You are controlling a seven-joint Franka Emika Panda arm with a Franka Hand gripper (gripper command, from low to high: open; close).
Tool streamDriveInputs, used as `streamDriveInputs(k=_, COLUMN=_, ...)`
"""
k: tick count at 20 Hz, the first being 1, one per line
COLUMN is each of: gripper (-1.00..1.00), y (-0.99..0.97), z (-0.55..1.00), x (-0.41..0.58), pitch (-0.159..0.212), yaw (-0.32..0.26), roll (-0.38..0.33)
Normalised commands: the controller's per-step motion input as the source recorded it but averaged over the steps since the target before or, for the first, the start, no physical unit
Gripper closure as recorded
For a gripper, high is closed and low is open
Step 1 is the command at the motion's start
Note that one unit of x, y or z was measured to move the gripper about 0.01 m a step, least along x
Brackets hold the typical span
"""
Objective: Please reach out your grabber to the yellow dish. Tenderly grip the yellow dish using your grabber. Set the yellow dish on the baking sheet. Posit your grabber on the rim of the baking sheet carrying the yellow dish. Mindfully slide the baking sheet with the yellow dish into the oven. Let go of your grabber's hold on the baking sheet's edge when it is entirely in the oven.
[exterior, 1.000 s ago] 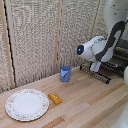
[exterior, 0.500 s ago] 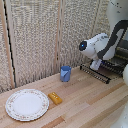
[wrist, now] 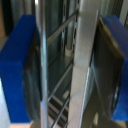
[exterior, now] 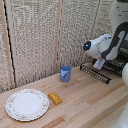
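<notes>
We see our white arm end with its gripper (exterior: 98,64) lowered onto the dark metal wire-rack baking sheet (exterior: 95,73), at the end of the rack nearest the exterior view's left. In the wrist view the two blue fingers (wrist: 19,70) stand on either side of a bright metal bar of that baking sheet (wrist: 82,65), narrowly set, with the bar filling most of the gap between them; we cannot tell for certain whether the pads press on it. Beyond the gripper, the rack runs back toward the dark boxy oven (exterior: 121,59), which is mostly hidden by our arm. We cannot make out the small yellow dish in either view.

Well apart from the gripper, toward the exterior view's left, a blue cup (exterior: 65,73) stands upright on the pale wooden bench (exterior: 85,105). Farther still from the gripper lies an orange-yellow rectangular block (exterior: 55,98), and just beside it, farthest from the gripper, a large round white plate with a patterned rim (exterior: 27,104) lies flat.
</notes>
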Motion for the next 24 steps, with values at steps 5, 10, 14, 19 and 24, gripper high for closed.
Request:
streamDriveInputs(k=5, gripper=1.0, y=-0.75, z=0.13, x=0.087, pitch=-0.081, yaw=0.023, roll=-0.008)
streamDriveInputs(k=10, gripper=-1.0, y=-0.2, z=0.13, x=0.0, pitch=-0.101, yaw=0.012, roll=-0.023)
streamDriveInputs(k=14, gripper=-1.0, y=0.23, z=0.29, x=-0.03, pitch=-0.074, yaw=-0.033, roll=0.0)
streamDriveInputs(k=19, gripper=-1.0, y=0.58, z=0.31, x=-0.031, pitch=-0.02, yaw=-0.145, roll=0.0)
streamDriveInputs(k=24, gripper=-1.0, y=0.15, z=0.55, x=0.106, pitch=0.05, yaw=-0.136, roll=0.012)
